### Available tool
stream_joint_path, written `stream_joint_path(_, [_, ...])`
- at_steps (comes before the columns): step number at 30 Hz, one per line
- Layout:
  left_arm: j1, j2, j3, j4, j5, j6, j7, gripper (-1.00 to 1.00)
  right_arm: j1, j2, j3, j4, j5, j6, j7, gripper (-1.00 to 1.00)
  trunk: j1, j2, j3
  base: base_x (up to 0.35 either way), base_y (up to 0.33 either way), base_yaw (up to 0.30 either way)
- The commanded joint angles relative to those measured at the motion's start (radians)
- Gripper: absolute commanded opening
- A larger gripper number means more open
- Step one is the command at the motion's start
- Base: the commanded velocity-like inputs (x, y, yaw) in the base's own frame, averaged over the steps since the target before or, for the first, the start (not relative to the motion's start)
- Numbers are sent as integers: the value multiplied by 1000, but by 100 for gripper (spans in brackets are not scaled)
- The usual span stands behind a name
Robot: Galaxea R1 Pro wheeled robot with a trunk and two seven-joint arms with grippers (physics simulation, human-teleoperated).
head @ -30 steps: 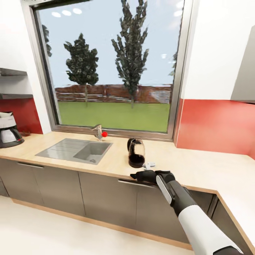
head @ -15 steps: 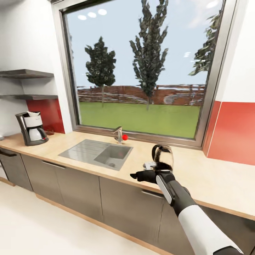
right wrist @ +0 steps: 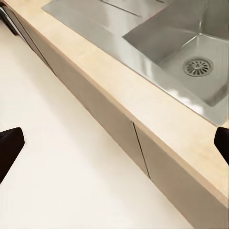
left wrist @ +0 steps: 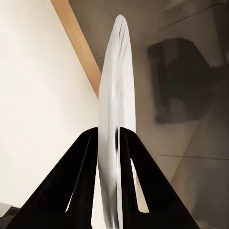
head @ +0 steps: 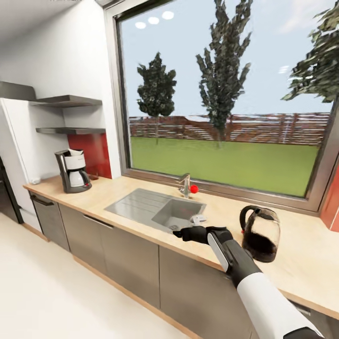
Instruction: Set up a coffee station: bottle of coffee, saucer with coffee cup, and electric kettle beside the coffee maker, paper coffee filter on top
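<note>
White and thin, the saucer (left wrist: 116, 119) is seen edge-on in the left wrist view, pinched between the two black fingers (left wrist: 86, 157) of the left gripper (left wrist: 109, 143), which press tight on both of its sides. It stands up on its rim, with dark grey cabinet and a strip of light wood behind it.

The right gripper (head: 188, 233) is black and reaches out over the front edge of the countertop (head: 117, 193), just in front of the sink (head: 155, 209). In the right wrist view its two fingertips (right wrist: 9, 148) sit far apart at the edges, so it is wide open and holds nothing.

Just beside that gripper, on its right, stands the electric kettle (head: 260, 234), round and clear with a black handle and a dark bottom. Behind the gripper is a steel tap (head: 184, 183) with a red knob. Well away to its left, near the far end of the countertop, stands the coffee maker (head: 73, 172), black and tall, with something white on top. Above it the kitchen shelf (head: 70, 130) sticks out from the white wall.

A big window (head: 226, 103) shows grass and trees. The floor (head: 47, 292) is pale and smooth.
</note>
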Motion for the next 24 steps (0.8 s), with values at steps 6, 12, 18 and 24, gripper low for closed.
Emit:
stream_joint_path(6, [1,-1,6,-2,-5,-1,1,-100,0,0,0,21,-1,-55,0,100,1,0,5,299,188,231])
stream_joint_path(12, [1,-2,7,-3,-5,-1,1,-100,28,17,81,274,-2,-593,-4,100,1,0,5,249,249,22])
stream_joint_path(18, [1,-2,9,-3,-5,-1,2,-100,72,76,122,605,-10,-1228,-38,100,1,0,5,243,252,1])
stream_joint_path(24, [1,-3,10,-3,-5,-1,4,-100,100,107,122,731,-12,-1464,-188,100,1,0,5,241,255,0])
